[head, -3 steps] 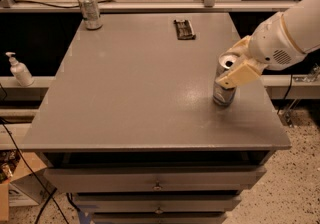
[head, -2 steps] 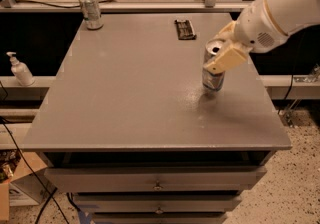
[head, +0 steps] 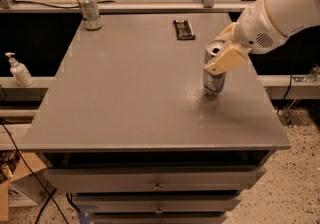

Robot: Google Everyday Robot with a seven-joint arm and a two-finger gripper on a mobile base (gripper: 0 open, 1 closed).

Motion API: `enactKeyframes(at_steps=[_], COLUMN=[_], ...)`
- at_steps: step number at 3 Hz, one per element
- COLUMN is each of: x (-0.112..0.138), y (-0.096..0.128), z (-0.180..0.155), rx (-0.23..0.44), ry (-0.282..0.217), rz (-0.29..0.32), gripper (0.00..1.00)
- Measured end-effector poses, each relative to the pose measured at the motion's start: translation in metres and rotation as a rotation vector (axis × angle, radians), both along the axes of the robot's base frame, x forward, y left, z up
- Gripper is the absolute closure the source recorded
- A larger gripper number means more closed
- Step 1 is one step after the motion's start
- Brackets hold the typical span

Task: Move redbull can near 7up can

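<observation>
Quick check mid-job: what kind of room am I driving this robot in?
Probably a lab or test area, not a home: a grey drawer cabinet used as a workbench, a cardboard box on a speckled floor, and a pump bottle on a side ledge. The hand grips the slim can on the cabinet top.

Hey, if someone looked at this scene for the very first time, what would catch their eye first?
The white arm stretched in from the right, its claw closed on the redbull can on the right side of the grey table. Then the 7up can, alone at the far left corner, well apart from it, and a small dark flat object near the back edge.
</observation>
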State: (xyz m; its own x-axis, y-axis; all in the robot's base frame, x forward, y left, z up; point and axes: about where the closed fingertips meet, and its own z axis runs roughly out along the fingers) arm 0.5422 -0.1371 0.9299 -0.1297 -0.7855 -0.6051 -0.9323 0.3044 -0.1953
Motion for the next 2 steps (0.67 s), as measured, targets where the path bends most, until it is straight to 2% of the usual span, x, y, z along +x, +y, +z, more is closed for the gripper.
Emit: enactKeyframes(at_steps=[1, 2], x=[0.026, 0.067], y=[0.015, 0.039], z=[0.002, 0.019], rx=[0.049, 0.084], ry=[-0.039, -0.124], rz=[-0.013, -0.001], gripper=[1.00, 1.00])
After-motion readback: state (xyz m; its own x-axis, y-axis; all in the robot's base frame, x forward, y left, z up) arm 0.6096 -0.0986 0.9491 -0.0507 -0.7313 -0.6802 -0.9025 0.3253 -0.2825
